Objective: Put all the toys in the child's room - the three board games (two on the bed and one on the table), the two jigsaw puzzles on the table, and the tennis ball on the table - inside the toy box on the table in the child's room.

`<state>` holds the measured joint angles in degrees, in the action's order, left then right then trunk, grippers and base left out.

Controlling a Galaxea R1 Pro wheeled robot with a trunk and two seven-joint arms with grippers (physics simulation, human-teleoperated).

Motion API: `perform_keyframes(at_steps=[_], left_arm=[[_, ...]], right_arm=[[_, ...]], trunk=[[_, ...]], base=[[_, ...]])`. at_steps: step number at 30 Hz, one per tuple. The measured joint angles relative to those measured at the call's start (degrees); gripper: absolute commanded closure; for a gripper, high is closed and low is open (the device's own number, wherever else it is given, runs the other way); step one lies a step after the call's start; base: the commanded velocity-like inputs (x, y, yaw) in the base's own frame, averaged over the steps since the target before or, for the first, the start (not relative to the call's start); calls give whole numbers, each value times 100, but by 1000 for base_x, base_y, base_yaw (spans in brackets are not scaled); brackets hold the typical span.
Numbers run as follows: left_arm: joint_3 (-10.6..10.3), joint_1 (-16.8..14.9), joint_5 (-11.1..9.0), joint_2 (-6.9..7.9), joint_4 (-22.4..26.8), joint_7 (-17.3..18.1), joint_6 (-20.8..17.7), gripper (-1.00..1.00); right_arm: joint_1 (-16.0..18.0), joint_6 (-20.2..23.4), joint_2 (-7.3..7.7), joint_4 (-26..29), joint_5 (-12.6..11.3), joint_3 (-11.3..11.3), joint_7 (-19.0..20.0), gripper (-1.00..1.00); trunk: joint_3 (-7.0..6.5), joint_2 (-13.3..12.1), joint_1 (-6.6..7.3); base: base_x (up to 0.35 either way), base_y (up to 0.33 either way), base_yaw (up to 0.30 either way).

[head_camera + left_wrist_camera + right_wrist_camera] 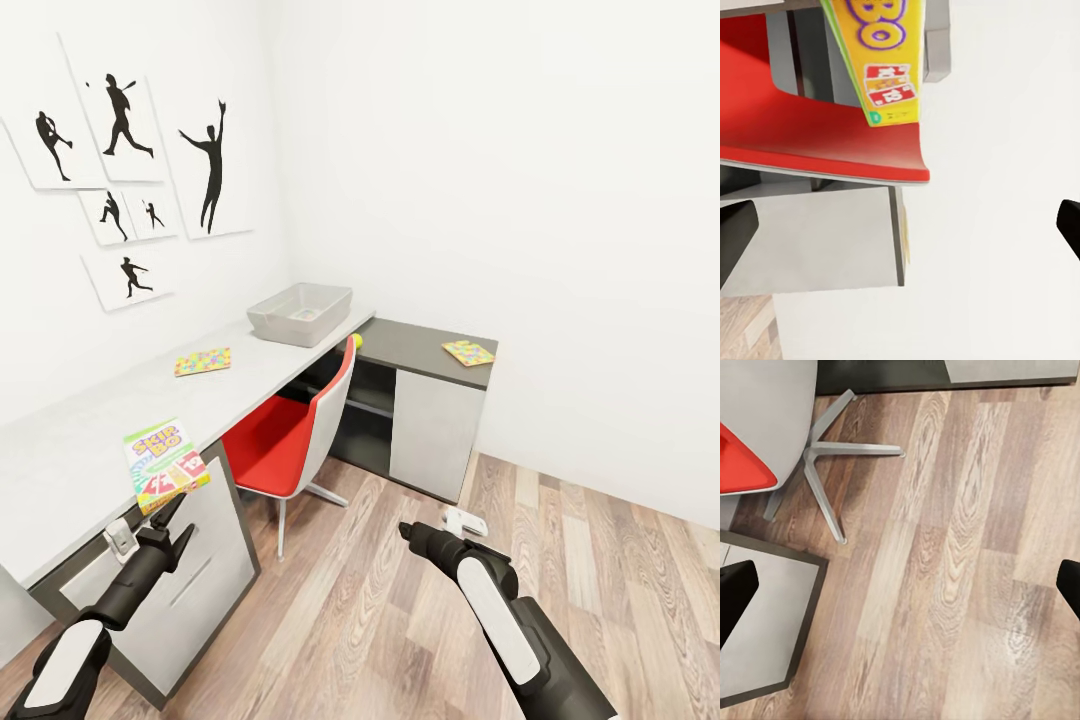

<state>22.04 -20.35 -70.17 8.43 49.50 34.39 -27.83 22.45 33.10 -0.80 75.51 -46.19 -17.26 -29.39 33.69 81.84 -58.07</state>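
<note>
Your left gripper (160, 520) is open and empty near the SKIP-BO box (164, 464) on the worktop (80, 440), right gripper (408, 531) spread empty, so grasp the box, carry it level to the toy box (300, 313) and lower gently.

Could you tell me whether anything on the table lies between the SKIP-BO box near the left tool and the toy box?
One puzzle lies flat on the table roughly between the SKIP-BO box and the toy box. It is thin, so a lifted carry should pass over it.
</note>
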Motion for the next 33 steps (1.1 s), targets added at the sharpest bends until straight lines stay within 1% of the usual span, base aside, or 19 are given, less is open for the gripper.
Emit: perform_keyframes(at_steps=[8,17,22,29,33], left_arm=[[5,0,1,1,0,11,15,-100],[104,0,-2,0,0,19,6,-100],[117,0,-1,-4,0,28,22,-100],[113,0,-1,-7,0,30,32,-100],[116,0,-1,-7,0,29,32,-100]], right_arm=[[0,0,0,0,0,0,1,-100],[-3,1,0,0,0,0,7,-100],[-2,4,0,0,-1,0,8,-100],[0,6,0,0,-7,0,9,-100],[0,8,0,-6,-8,2,9,-100]], trunk=[[0,0,0],[0,0,0],[0,0,0],[0,0,2],[0,0,1]], base=[[0,0,0],[0,0,0],[5,0,0],[140,0,0],[49,0,0]])
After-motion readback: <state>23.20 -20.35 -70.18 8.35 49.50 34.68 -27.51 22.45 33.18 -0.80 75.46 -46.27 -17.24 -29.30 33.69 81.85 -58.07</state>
